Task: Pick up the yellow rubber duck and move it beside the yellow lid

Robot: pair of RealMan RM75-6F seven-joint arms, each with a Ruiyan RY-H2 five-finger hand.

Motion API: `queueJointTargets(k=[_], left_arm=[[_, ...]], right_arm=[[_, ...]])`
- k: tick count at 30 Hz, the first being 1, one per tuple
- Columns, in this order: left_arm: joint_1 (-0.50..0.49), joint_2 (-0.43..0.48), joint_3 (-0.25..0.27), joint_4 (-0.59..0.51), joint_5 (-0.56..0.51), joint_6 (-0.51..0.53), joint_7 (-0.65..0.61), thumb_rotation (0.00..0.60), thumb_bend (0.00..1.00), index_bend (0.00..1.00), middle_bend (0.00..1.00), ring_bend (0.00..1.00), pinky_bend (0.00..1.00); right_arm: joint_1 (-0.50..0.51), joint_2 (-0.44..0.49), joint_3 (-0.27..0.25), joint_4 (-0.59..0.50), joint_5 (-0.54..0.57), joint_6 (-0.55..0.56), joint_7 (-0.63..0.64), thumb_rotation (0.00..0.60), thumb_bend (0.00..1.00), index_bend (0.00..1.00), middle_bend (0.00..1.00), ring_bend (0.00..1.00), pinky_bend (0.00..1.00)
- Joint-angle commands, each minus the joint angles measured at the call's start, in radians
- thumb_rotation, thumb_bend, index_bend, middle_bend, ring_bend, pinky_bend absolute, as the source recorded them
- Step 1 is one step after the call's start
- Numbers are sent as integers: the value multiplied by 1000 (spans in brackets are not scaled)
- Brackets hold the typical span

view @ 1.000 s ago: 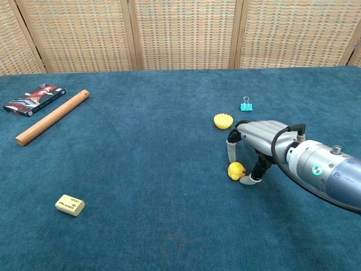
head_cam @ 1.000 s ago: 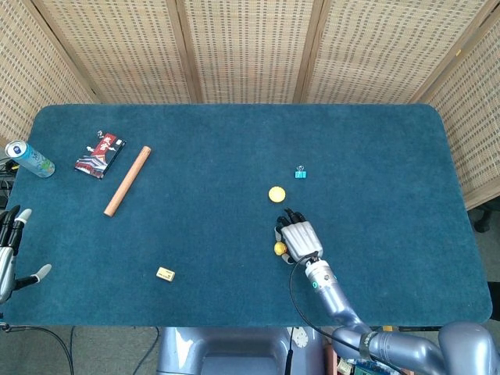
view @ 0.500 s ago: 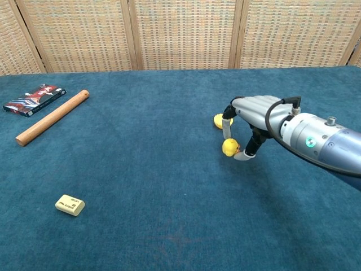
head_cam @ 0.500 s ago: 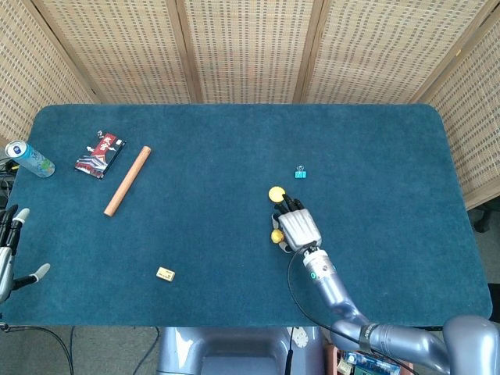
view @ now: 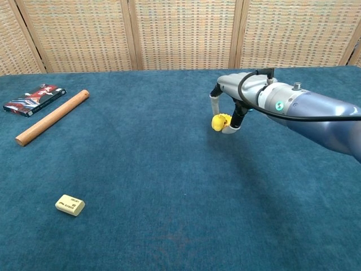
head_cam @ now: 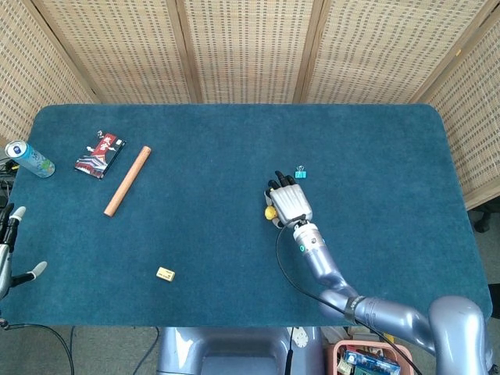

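My right hand holds the yellow rubber duck pinched between thumb and finger, lifted off the blue cloth. The chest view shows the same duck hanging under that right hand. The hand covers the yellow lid in the head view. In the chest view I cannot tell the lid apart from the duck in front of it. My left hand hovers near the table's left edge, fingers apart and holding nothing.
A small blue binder clip lies just beyond the right hand. At the far left are a can, a printed packet and a wooden rod. A beige eraser sits near the front edge.
The right hand lifted the duck off the cloth and carried it away from me, over the spot where the yellow lid lay. The left hand stayed put.
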Motion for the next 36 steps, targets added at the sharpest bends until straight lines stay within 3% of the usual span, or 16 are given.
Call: queueJointTargets(k=[1,11,20,31,36], left_arm=[[1,0,-6,3,-6,4,-1,600,107,0,0,0,0],[2,-2,-18,9,-25,10,6,600,108,0,0,0,0],[-3,-6,-19,13,-34,-2,18,600,107,0,0,0,0],[-9,-12,-19,15,-39,-11,29,600,109,0,0,0,0],[-8,-11,-21,15,-44,-11,27,600,107,0,0,0,0]], right_arm=[[61,-34,19,104,40,-58,9,600,206,514,212,0,141],[128,-80,30,325,79,-154,87,600,206,514,212,0,141],[155,-115,12,451,62,-196,151,600,206,514,212,0,141],[173,-142,7,511,42,-218,200,600,206,511,213,0,141],[179,-152,0,535,35,-227,206,600,205,420,168,0,141]])
